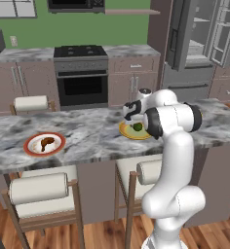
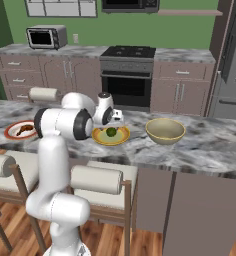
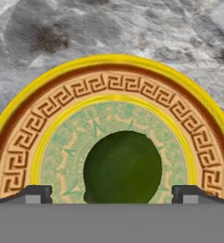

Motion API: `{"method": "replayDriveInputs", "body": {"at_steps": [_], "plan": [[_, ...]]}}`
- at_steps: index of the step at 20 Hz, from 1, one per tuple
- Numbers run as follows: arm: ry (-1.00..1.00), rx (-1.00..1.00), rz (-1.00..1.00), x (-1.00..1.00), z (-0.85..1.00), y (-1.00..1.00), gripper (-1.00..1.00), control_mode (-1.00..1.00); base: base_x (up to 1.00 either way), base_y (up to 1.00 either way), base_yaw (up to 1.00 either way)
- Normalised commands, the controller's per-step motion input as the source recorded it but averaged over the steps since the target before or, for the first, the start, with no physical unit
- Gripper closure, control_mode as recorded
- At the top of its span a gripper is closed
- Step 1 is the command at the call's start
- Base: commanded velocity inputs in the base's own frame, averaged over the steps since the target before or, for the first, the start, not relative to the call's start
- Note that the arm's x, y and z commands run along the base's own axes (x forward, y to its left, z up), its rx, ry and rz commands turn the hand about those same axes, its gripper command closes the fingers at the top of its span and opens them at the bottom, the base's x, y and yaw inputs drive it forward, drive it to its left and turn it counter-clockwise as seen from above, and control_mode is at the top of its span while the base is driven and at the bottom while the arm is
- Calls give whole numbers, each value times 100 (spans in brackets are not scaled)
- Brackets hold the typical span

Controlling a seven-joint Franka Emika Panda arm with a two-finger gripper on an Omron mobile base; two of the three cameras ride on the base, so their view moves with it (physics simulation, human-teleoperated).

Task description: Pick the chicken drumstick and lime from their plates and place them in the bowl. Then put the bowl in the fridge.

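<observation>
- The jaws are standing wide apart, their two fingertips (image 3: 32, 193) flanking the lime (image 3: 122, 167) and holding nothing; the gripper (image 3: 112, 195) is hovering directly above it.
- One lime is sitting at the centre of the yellow plate (image 3: 19, 128), on its pale green middle; being round, it is showing no long axis.
- In the base views the gripper (image 2: 117, 117) is hanging just over that plate (image 2: 98, 136) on the marble tabletop (image 2: 205, 145).
- One bowl (image 2: 165, 131) is standing upright just beside the yellow plate, on the fridge side, with nothing inside it.
- One drumstick (image 1: 47, 142) is lying on the one red-rimmed plate (image 1: 31, 147), well apart from the lime; its long axis is running roughly along the tabletop's length, though which end is fat is too small to tell.
- That is making two plates, one bowl, one lime, one drumstick.
- One fridge (image 1: 201, 44) is standing behind with its doors open.
</observation>
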Motion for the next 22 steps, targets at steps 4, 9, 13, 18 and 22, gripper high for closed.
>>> {"method": "replayDriveInputs", "body": {"at_steps": [4, 9, 13, 18, 22], "plan": [[0, 0, 3, 38, -20, -1, -100, -100, 0, 0, 0], [2, 0, 0, 7, -14, -8, -100, -100, 0, 0, 0], [2, -4, 0, 0, -17, -1, -100, -100, 0, 0, 0], [1, -2, 0, 0, -14, 0, -100, -100, 0, 0, 0], [0, -1, 0, 1, -13, 0, -100, -100, 0, 0, 0]]}}
